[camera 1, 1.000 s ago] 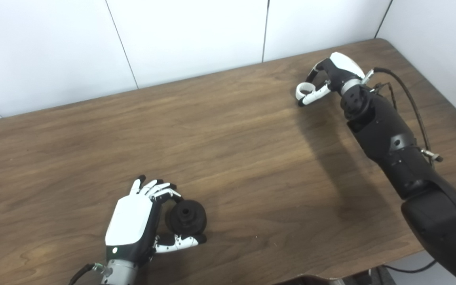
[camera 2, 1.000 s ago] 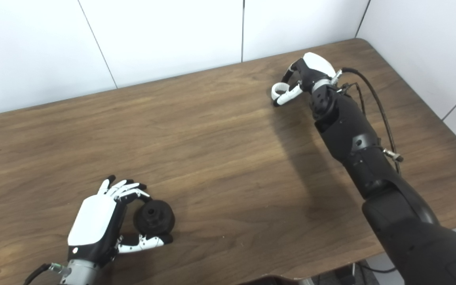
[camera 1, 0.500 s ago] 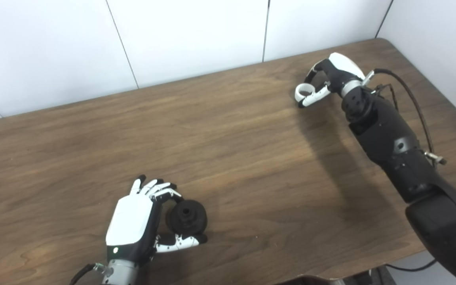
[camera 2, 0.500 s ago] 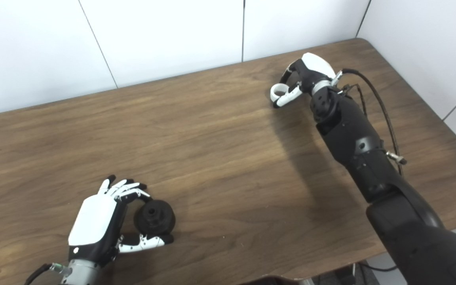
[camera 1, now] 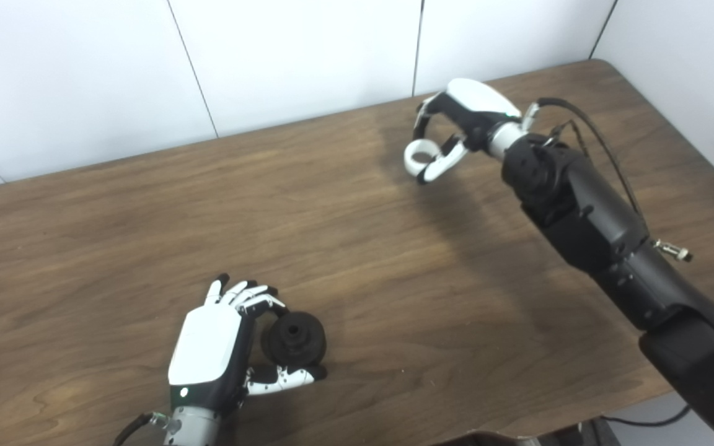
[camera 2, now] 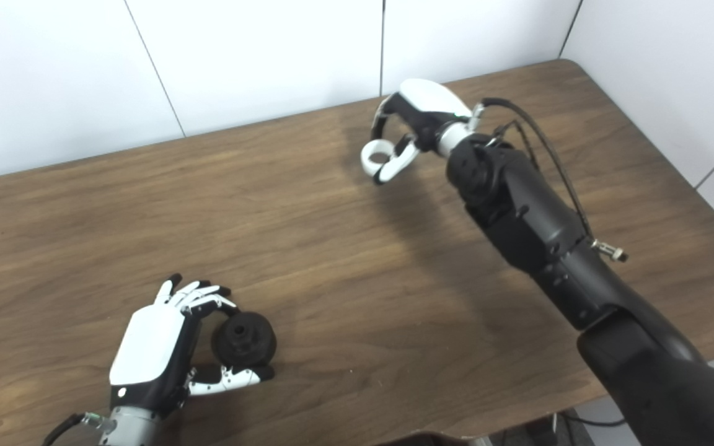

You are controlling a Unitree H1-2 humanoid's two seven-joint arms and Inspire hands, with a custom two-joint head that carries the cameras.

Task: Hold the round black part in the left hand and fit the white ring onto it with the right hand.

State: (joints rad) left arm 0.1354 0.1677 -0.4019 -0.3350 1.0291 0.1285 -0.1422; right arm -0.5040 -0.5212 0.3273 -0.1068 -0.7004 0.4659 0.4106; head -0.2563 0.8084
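holding round black part [camera 1: 293,338], hub hole up, in left hand [camera 1: 214,350] | right hand [camera 1: 456,121] fingers apparently pinch white ring [camera 1: 420,153]

head pair, side by side | look down from above the hands [camera 1: 211,350] | mid range | share whole table [camera 1: 357,248], slightly offset

Matt wood-grain table [camera 1: 357,248], glossy white ring [camera 1: 419,154]

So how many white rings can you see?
1. The white ring is held in the right hand, above the far side of the table. Nothing else here looks like a ring.
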